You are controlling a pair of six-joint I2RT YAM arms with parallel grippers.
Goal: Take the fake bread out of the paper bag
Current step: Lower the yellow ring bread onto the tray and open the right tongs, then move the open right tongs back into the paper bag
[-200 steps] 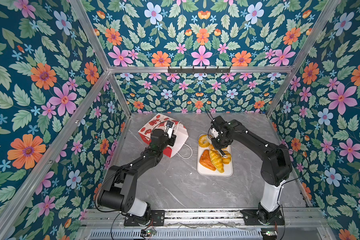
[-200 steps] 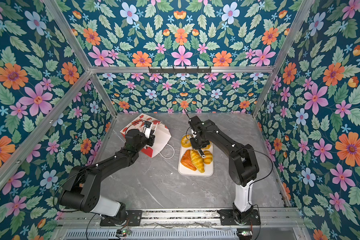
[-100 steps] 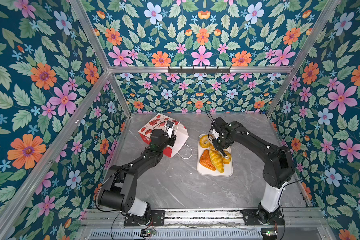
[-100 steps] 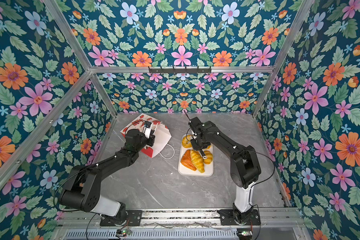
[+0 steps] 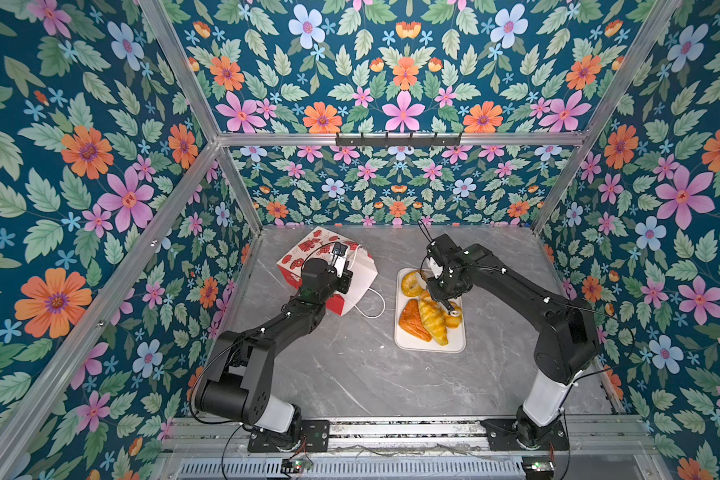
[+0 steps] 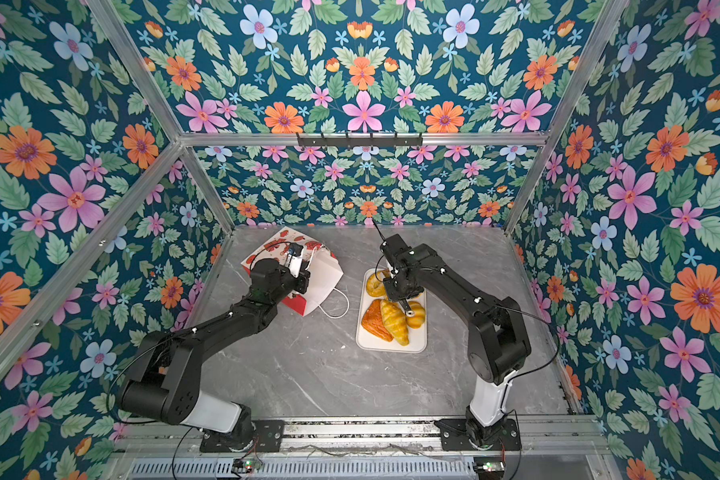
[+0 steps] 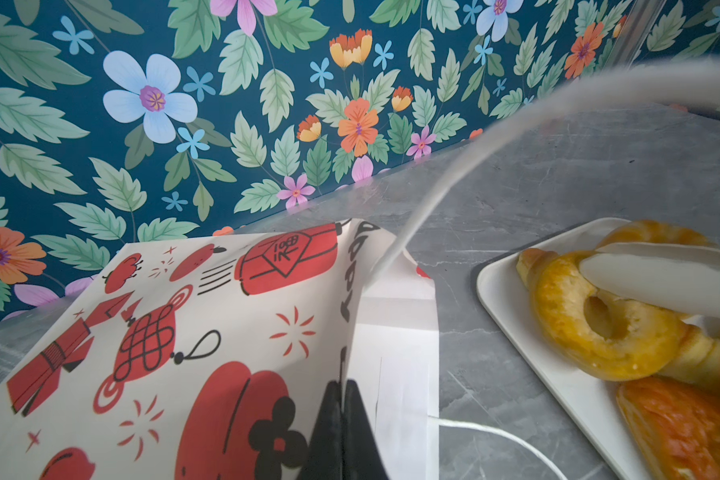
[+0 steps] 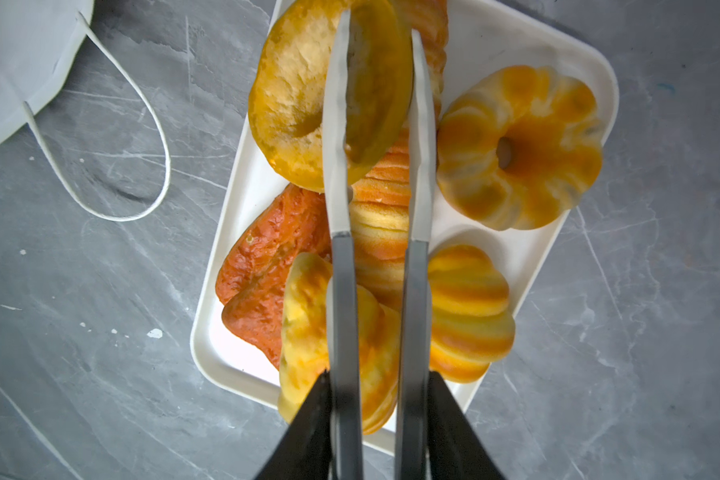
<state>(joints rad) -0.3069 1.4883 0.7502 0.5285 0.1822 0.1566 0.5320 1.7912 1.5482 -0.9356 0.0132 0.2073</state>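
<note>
paper bag (image 6: 323, 278): on its side, upper left of the worktop (image 6: 329, 382), red print up, cord handle (image 6: 342, 308) looping toward the tray.
left tool (image 6: 298, 272): at the bag's mouth edge; fingers hidden from here.
tray (image 6: 391, 347): white, just right of the bag.
fake bread (image 6: 415, 315): heaped on the tray, with the ring (image 6: 374, 284) at the top end and the croissant (image 6: 393, 323) and triangular puff (image 6: 375, 322) below it.
right tool (image 6: 393, 291): low over the ring end.

**Little legible print, all of it on the bag**

From my station, the only writing I can find is on the paper bag (image 7: 225, 332), in the left wrist view. A red lantern figure (image 7: 285, 257) carries a diamond with stylised characters that I cannot make out. Black letters (image 7: 356, 266) run along the bag's fold; they are turned sideways and partly hidden, perhaps "PP". In both top views the print is too small to read.
</note>
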